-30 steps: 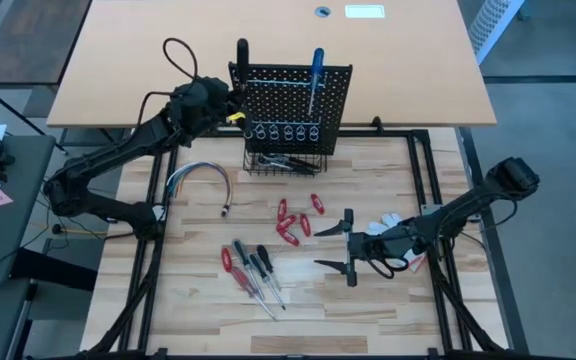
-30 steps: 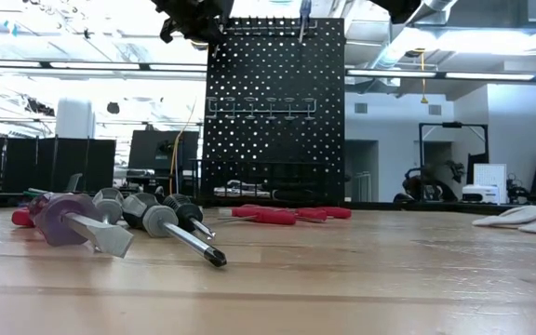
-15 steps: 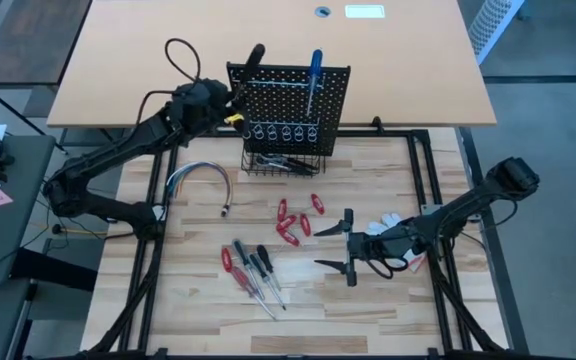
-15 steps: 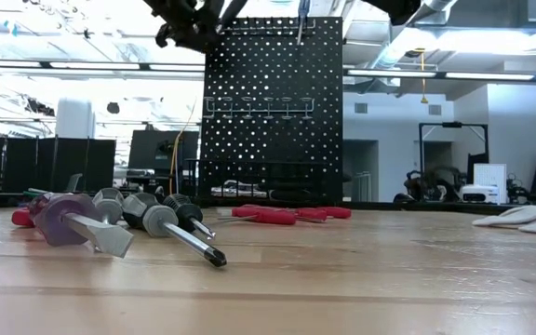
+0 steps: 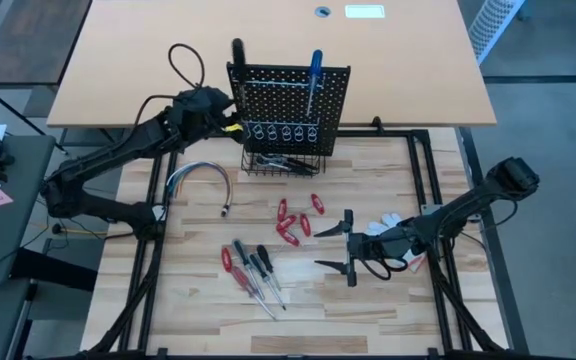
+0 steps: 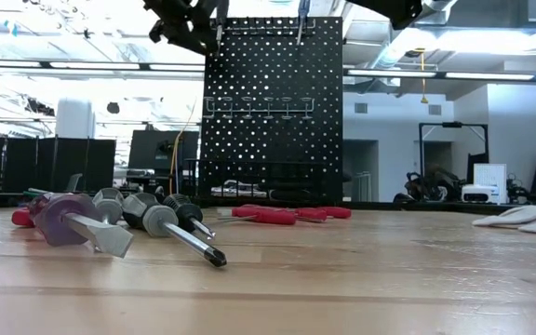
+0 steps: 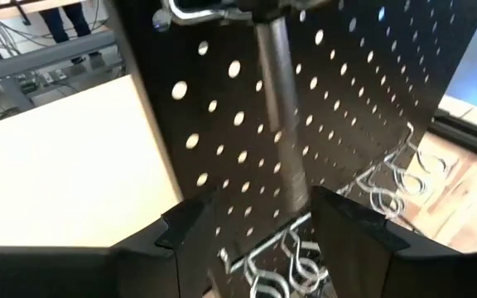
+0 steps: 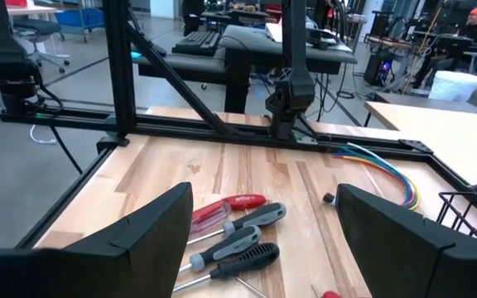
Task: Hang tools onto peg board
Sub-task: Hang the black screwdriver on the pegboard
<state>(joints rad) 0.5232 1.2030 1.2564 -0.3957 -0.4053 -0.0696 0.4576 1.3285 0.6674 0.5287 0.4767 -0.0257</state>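
The black peg board (image 5: 290,105) stands upright at the table's far side. A black-handled screwdriver (image 5: 237,50) hangs from the holder at its top left corner, and a blue-handled one (image 5: 315,72) hangs further right. My left gripper (image 7: 263,240) is open at the board's left edge. Its fingers stand on either side of the hanging steel shaft (image 7: 281,124) without touching it. My right gripper (image 5: 318,248) is open and holds nothing; it waits well above the table beside the white glove (image 5: 390,224). Loose screwdrivers (image 5: 253,270) and red-handled tools (image 5: 293,220) lie on the tabletop.
A wire basket (image 5: 283,162) at the board's base holds a few tools. A bundle of coloured wires (image 5: 200,178) lies to the left of it. Black frame rails (image 5: 153,250) run along the table's left and right sides. The tan desk (image 5: 138,60) lies behind the board.
My left gripper has opened and let go of the black-handled screwdriver, then drawn back a little toward the table's left edge. The screwdriver's handle tipped toward the right for a moment and now stands straight, hanging from the top holder.
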